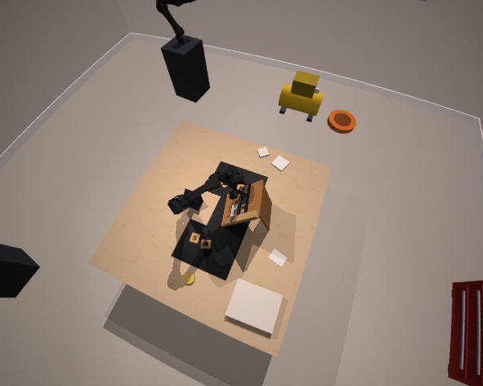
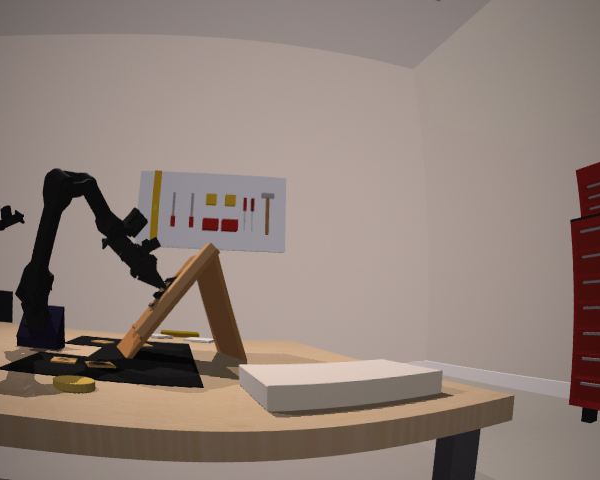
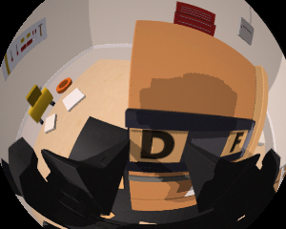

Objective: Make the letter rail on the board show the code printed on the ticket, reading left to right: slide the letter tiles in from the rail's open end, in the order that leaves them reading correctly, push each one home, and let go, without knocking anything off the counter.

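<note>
The slanted wooden board carries a dark letter rail. My gripper is shut on the D tile, one finger at each side. The D tile reads upright and lies between the rail's two bars at the rail's left end. An F tile is in the rail further right; my right finger hides what lies between them. An S-like tile and another tile lie on the black mat. The ticket's print is not legible.
Another tile lies on the mat beside the arm. A yellow disc and a big white block stand near the counter's edge. White pads lie beyond and beside the board.
</note>
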Controlling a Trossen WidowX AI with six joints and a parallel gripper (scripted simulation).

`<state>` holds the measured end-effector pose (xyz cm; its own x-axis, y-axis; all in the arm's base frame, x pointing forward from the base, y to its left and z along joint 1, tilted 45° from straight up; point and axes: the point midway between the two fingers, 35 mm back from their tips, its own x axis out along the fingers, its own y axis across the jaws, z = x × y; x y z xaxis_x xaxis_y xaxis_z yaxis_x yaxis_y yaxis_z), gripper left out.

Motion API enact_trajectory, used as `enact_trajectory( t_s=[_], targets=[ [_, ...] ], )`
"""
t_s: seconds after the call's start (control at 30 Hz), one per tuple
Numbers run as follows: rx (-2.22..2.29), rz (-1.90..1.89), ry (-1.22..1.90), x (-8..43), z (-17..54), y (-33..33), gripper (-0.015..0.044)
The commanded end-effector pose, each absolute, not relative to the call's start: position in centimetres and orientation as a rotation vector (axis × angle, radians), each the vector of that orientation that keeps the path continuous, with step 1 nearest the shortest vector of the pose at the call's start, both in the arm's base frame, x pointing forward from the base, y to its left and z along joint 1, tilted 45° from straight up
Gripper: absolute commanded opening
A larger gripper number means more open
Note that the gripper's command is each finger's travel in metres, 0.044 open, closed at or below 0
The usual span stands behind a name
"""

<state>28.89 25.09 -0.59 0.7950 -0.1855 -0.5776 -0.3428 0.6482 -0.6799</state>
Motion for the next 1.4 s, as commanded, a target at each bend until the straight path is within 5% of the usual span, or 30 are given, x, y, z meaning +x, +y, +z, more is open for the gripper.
enact_trajectory(
  t_s=[0.0,1.37],
  targets=[
    [-0.88,0.101,0.671,28.9,-0.6,24.9,0.0],
    [-0.882,0.101,0.671,30.0,1.4,22.9,0.0]
  ],
)
